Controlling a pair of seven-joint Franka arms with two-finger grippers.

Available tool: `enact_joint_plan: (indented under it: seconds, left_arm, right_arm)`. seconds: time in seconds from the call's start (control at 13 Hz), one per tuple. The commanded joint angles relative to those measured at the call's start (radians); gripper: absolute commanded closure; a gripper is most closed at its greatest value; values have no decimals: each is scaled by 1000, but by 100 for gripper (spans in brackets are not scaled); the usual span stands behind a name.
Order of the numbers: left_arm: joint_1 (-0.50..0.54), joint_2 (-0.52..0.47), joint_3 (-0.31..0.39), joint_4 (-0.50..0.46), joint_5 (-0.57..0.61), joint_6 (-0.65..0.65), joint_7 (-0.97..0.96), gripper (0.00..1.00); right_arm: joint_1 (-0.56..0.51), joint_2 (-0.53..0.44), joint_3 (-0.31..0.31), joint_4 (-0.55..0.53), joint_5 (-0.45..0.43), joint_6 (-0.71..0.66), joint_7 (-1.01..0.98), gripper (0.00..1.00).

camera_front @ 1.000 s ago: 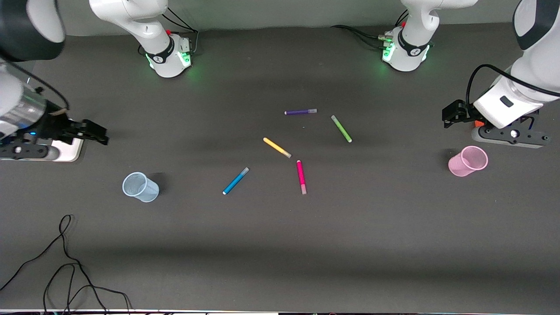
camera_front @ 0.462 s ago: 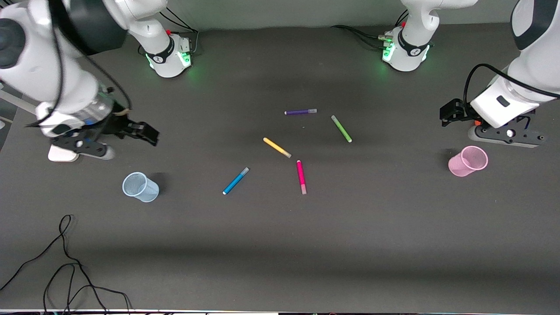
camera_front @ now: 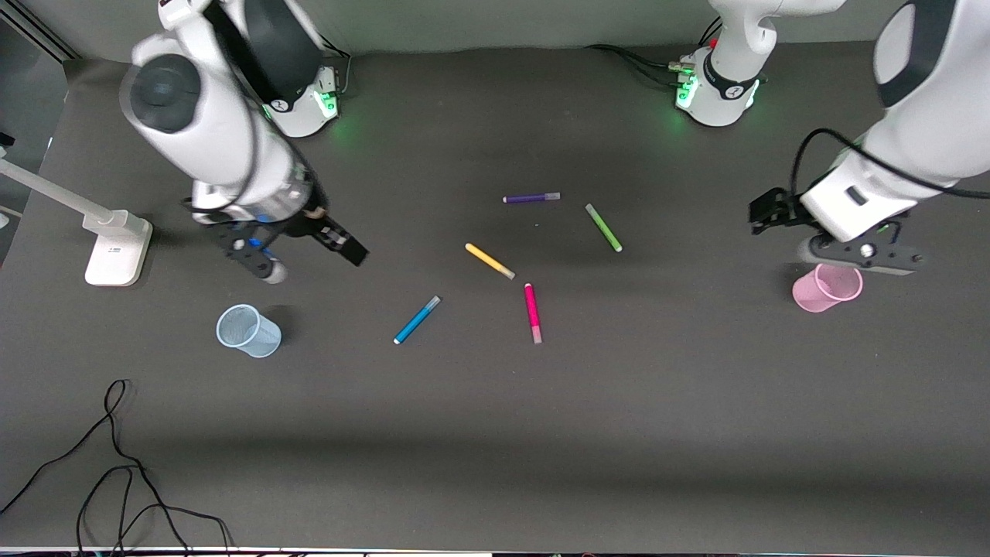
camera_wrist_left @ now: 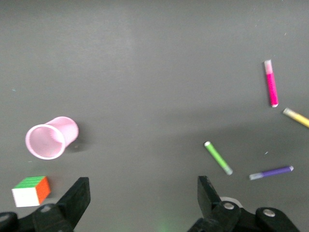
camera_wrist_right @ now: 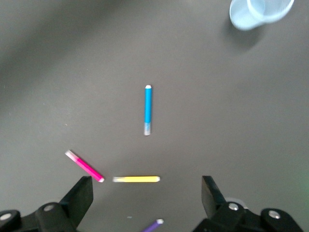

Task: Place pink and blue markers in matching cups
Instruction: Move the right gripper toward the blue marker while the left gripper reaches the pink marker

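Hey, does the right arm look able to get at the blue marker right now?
Probably yes: the right gripper is open and nothing lies between it and the blue marker, which lies flat, apart from the other markers.

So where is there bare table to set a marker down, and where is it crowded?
Bare: the wide strip nearer the camera than the blue marker and pink marker, and the stretch between the pink marker and the pink cup. Crowded: mid-table, around the yellow marker, green marker and purple marker.

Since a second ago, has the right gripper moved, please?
Yes. The right gripper has swung from the table's edge toward the markers, passing the blue cup, which hasn't moved.
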Motion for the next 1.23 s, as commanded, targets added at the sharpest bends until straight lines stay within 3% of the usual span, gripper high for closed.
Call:
enact_joint_plan:
  seconds: [0.0,0.23,0.62,0.85,1.15]
  left_arm:
    - [-97,66,-3,19,-3,75,-186,1]
    - [-190,160,-3,20,3,175,-348,1]
    - [-303,315,-1,19,17,318,-506,1]
    - [-351,426,-1,17,17,416,-515,2]
    - [-444,548,-1,17,17,552,-697,2]
  right_arm:
    - [52,47,-8,17,11,23,181,0]
    - [63,68,-8,11,11,13,286,0]
    - [62,81,-8,-42,14,26,301,0]
    - [63,82,-8,-129,14,129,311,0]
    - [65,110,-8,-222,14,296,313,0]
